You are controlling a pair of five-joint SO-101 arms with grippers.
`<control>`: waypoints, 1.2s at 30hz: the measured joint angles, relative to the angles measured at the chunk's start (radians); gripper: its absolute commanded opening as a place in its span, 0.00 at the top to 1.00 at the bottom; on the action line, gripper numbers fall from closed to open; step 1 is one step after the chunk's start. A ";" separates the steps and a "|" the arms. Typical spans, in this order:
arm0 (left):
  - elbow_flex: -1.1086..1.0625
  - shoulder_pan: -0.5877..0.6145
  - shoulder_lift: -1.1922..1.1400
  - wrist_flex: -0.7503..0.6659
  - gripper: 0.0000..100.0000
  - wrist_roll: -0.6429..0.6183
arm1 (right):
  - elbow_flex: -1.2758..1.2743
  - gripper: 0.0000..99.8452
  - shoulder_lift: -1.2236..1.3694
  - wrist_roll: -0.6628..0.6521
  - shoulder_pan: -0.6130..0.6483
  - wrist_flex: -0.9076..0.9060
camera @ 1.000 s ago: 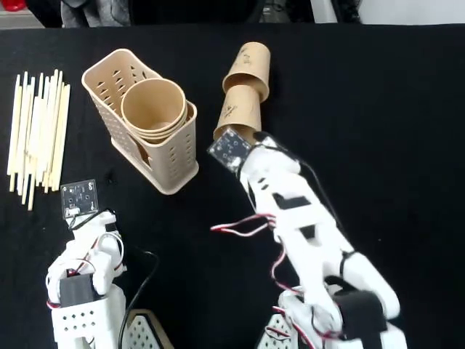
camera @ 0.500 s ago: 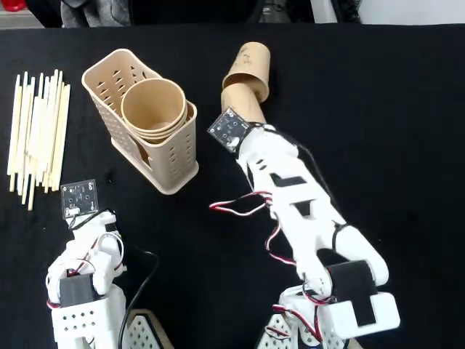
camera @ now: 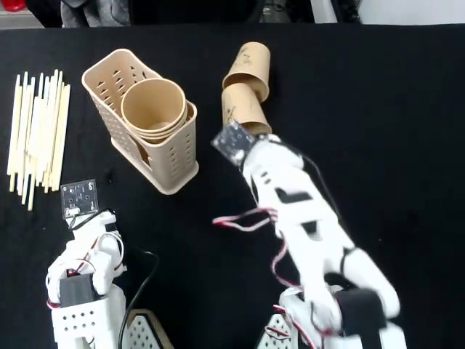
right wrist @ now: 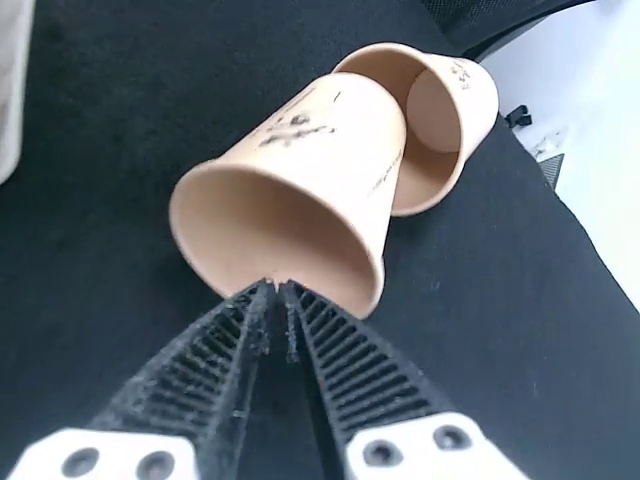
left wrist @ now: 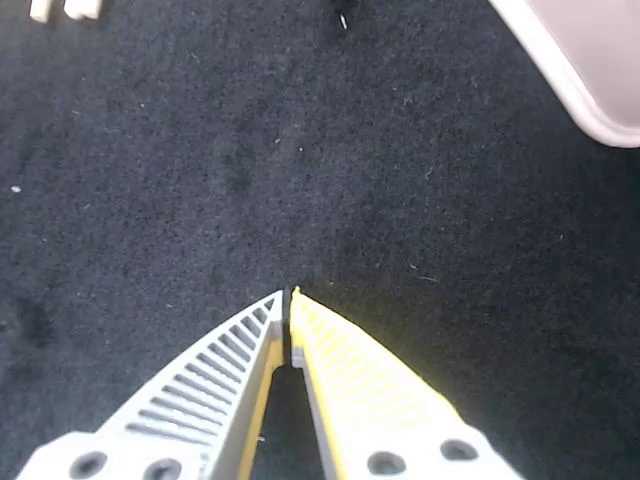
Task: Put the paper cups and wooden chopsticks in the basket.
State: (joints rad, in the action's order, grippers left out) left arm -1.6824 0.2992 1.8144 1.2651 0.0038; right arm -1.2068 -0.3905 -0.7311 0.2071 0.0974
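Two paper cups lie on their sides on the black table, the near cup point(camera: 245, 107) point(right wrist: 290, 190) nested against the far cup point(camera: 248, 64) point(right wrist: 440, 100). My right gripper point(right wrist: 275, 288) is shut at the near cup's mouth, with nothing between the fingers. More cups point(camera: 152, 105) are stacked in the beige basket point(camera: 109, 80). The wooden chopsticks point(camera: 36, 131) lie in a bundle at the far left. My left gripper point(left wrist: 288, 295) is shut with nothing in it, low over bare cloth between the chopsticks and the basket point(left wrist: 580, 70).
The black cloth stretches free to the right of the cups and in the middle front. Both arm bases stand at the front edge, with loose red and white wires point(camera: 240, 222) hanging beside the right arm.
The right arm pushed forward onto the near cup, then drew back slightly. The near cup has turned a little. The left arm has not moved.
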 measured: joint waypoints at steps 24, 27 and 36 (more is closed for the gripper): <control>0.000 0.000 0.000 0.000 0.97 0.000 | 0.021 0.90 0.035 -0.115 -0.005 0.098; 0.000 0.000 0.000 0.000 0.97 0.000 | 0.029 0.89 0.132 -0.150 -0.008 0.189; 0.000 0.000 0.000 0.000 0.97 0.000 | 0.077 0.90 0.350 -0.158 -0.028 0.434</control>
State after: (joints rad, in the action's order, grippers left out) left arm -1.6824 0.2992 1.8144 1.2651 0.0038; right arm -1.1301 -0.0407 -0.8892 0.1795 0.5317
